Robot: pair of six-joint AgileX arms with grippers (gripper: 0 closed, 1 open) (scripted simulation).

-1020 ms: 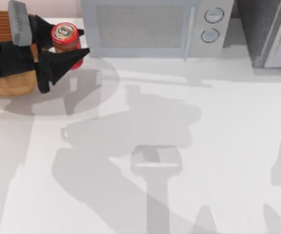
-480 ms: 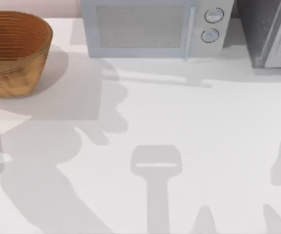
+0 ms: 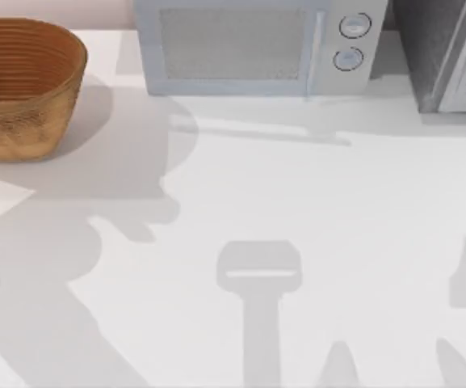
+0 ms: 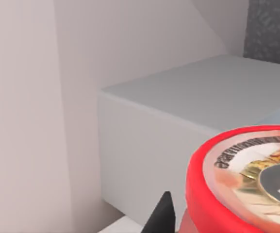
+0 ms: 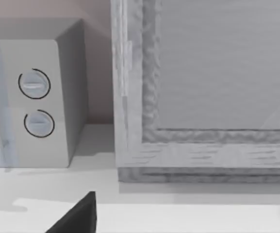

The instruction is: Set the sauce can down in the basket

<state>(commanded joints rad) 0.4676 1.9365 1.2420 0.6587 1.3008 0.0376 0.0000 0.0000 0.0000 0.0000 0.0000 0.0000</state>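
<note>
The sauce can (image 4: 246, 179), red with a printed silver top, looms very near the lens in the left wrist view. My left gripper (image 4: 212, 224) is shut on it, and one black fingertip (image 4: 161, 216) shows beside the can's red side. The tan woven basket (image 3: 23, 89) stands at the far left back of the table in the top view, and what shows of its inside is bare. A black part of my right gripper (image 5: 79, 218) sits at the edge of the right wrist view, facing the microwave's knobs.
A grey microwave (image 3: 253, 44) stands along the back edge, right of the basket. A large grey cabinet (image 3: 451, 52) fills the back right corner. Arm shadows lie over the white tabletop (image 3: 337, 210).
A second ago my left arm held the can above the table just right of the basket. The arm and can have since left the top view, uncovering the basket. The arm's shadow keeps sliding left.
</note>
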